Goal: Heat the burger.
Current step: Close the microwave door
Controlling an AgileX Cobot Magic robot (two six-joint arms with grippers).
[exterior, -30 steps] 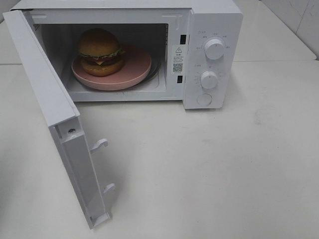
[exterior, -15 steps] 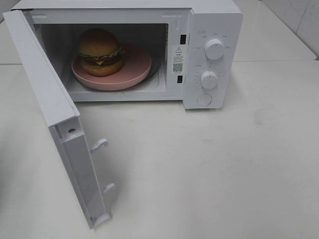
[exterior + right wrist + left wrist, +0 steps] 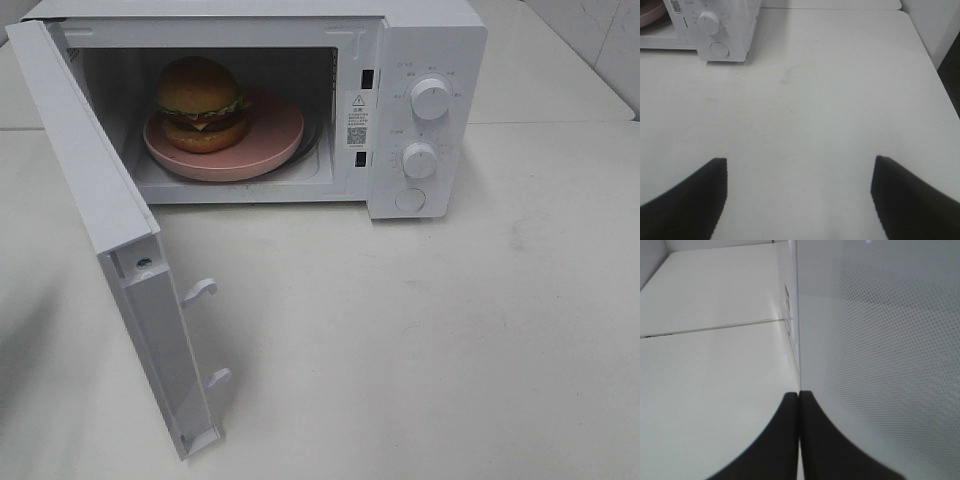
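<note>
Left end effector (image 3: 799, 397) beside door (image 3: 880, 340), wrist-only

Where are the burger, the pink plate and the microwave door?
burger (image 3: 200, 88), high camera view, on the top bun.
pink plate (image 3: 277, 128), high camera view, on its bare right side.
microwave door (image 3: 85, 140), high camera view, on its top edge.

Burger (image 3: 200, 95) set on plate (image 3: 277, 135), L half, inside microwave (image 3: 468, 95); door (image 3: 85, 170) swung out fwd at L; microwave stood on bench (image 3: 450, 350).
</note>
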